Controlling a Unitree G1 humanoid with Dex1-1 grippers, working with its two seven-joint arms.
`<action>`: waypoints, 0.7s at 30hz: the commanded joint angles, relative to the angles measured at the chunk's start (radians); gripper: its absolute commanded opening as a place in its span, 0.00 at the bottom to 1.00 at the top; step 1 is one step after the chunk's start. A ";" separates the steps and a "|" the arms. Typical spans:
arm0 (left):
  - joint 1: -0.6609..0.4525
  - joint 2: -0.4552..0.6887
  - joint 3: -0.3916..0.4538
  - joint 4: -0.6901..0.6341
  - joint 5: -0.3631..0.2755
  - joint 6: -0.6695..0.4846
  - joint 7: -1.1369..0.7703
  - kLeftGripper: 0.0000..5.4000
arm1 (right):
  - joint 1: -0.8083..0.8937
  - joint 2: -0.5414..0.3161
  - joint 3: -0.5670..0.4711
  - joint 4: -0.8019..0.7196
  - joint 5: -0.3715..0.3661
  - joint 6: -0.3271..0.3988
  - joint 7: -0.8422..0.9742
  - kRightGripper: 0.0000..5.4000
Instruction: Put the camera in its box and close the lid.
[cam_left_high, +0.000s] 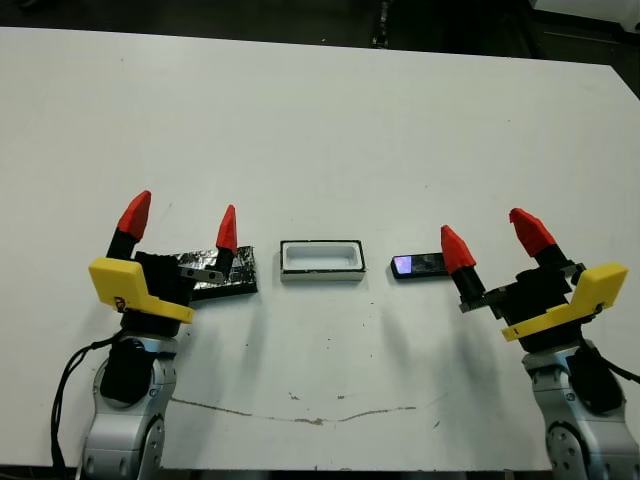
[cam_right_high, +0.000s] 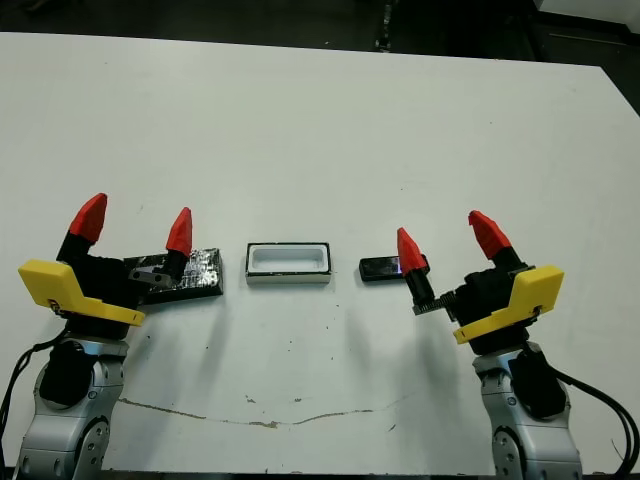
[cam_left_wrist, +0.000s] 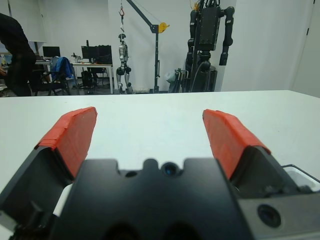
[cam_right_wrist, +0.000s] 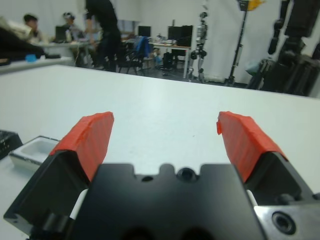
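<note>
So nothing's in the box yet, both hands spread wide and empty

Box (cam_left_high: 321, 260) sits in the middle of the white desk (cam_left_high: 320, 120), open with its white inside showing. Camera (cam_left_high: 418, 265) lies flat just to its right, partly hidden behind the inner fingertip of the right hand (cam_left_high: 495, 240). Lid (cam_left_high: 222, 272) lies flat on the other side of the box, glittery face up, with the left hand (cam_left_high: 181, 221) over its left end; can't tell if it's touching. Some people and robot stands show way beyond the desk
</note>
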 joint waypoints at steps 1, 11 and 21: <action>0.016 -0.001 0.003 0.005 0.000 0.012 0.004 1.00 | -0.074 -0.106 -0.041 0.051 0.056 0.049 0.103 1.00; 0.016 -0.002 0.002 0.006 0.007 0.005 0.002 1.00 | -0.372 -0.367 -0.035 0.292 0.078 0.125 0.424 1.00; 0.019 -0.005 0.003 -0.001 0.004 0.016 0.004 1.00 | -0.636 -0.438 0.107 0.568 -0.041 0.045 0.717 1.00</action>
